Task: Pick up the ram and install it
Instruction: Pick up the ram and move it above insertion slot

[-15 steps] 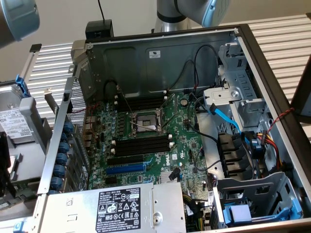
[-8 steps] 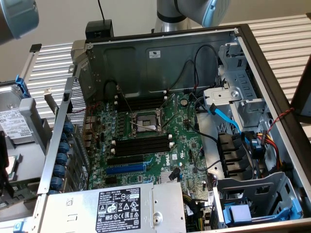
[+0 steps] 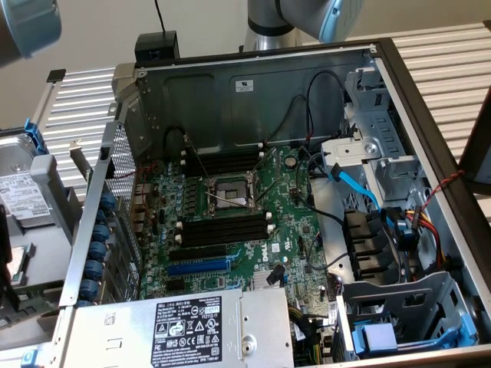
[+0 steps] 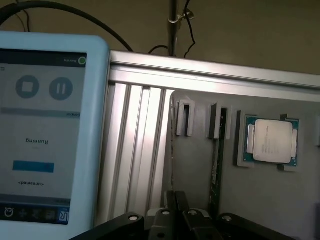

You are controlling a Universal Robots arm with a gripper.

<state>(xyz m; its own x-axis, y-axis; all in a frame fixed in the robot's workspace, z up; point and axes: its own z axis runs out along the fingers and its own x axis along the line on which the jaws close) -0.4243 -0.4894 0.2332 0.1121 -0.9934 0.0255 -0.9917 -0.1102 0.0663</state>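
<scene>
Wrist view: the gripper (image 4: 176, 202) has its fingers closed together and holds nothing. Just beside it, the ram (image 4: 216, 165) stands on edge on a grey holder plate (image 4: 195, 170), with a processor (image 4: 270, 141) beyond. Centre squarely over the ram's thin edge, clear of the processor. Exterior view: the black memory slots (image 3: 222, 230) sit empty.

A plain cream wall (image 3: 199, 23) is seen behind the scene in the exterior view, and it is evenly lit. The worktop (image 3: 449, 57) is built of ribbed aluminium profiles, which are visible at the exterior view's right and again at its left. In the wrist view a tan wall (image 4: 260, 35) is shown in dimmer light, with a thin upright metal pole (image 4: 172, 35) set before it and an aluminium rail (image 4: 215, 75) running below.
</scene>
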